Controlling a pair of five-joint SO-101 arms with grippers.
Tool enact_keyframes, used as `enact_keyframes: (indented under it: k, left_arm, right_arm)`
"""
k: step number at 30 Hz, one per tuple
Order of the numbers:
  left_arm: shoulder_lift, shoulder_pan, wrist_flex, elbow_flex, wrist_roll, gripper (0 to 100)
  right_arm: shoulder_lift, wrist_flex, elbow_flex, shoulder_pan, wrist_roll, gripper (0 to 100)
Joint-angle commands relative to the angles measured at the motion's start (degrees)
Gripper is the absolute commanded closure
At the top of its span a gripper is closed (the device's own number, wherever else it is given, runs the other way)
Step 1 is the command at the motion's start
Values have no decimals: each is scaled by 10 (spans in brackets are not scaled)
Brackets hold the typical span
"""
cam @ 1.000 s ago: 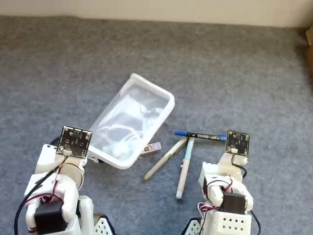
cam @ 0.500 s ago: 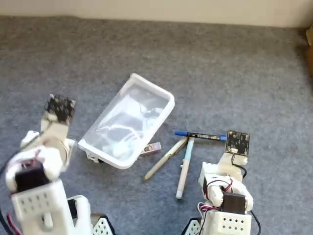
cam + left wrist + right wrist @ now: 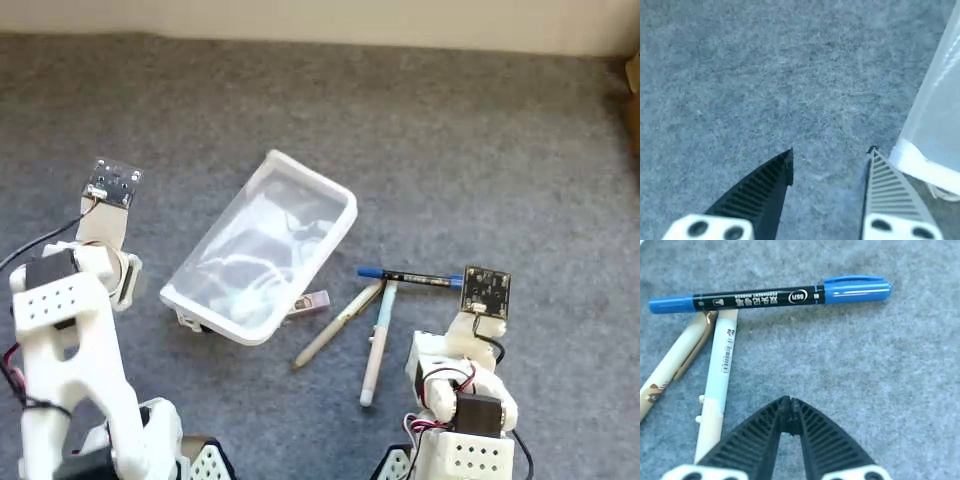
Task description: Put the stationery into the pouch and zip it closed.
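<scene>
The clear pouch [image 3: 260, 255] on the bench [image 3: 450, 150] holds indistinct pale contents, with the blue marker [image 3: 410, 277], beige pen [image 3: 338, 324] and pale-blue pen [image 3: 378, 340] lying outside it, while the left end effector [image 3: 831, 150] gapes open and the right end effector [image 3: 790, 400] is closed, empty.

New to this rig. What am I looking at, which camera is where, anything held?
Two small robot arms stand side by side on a grey carpet-like surface. One picture looks down from above; the other two come from a camera on each arm's wrist. On the surface lie a clear pouch, a blue marker, a beige pen and a light blue pen. The left gripper is open beside the pouch; the right gripper is shut near the marker. Neither holds anything.
</scene>
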Motion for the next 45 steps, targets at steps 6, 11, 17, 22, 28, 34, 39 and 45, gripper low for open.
enact_keyframes:
  k: [6, 11, 17, 22, 28, 34, 39, 45]
  left_arm:
    - [74, 37, -19, -24, -4, 769]
    - [93, 88, -17, -23, 8, 769]
    - [93, 160, 25, -29, 70, 769]
    - [93, 234, 44, -29, 131, 769]
    - [92, 297, 53, -40, 183, 769]
    - [92, 328, 124, -109, 216, 769]
    - [92, 326, 178, -193, 221, 768]
    - [95, 329, 229, -309, 249, 765]
  right_arm:
    - [-1, 0, 75, 8, -4, 993]
    - [-1, 0, 75, 8, -4, 993]
    - [-1, 0, 75, 8, -4, 993]
    - [-1, 0, 75, 8, -4, 993]
    - [-1, 0, 75, 8, -4, 993]
    - [-1, 0, 75, 8, -4, 993]
    - [-1, 0, 75, 8, -4, 993]
    - [-1, 0, 75, 8, -4, 993]
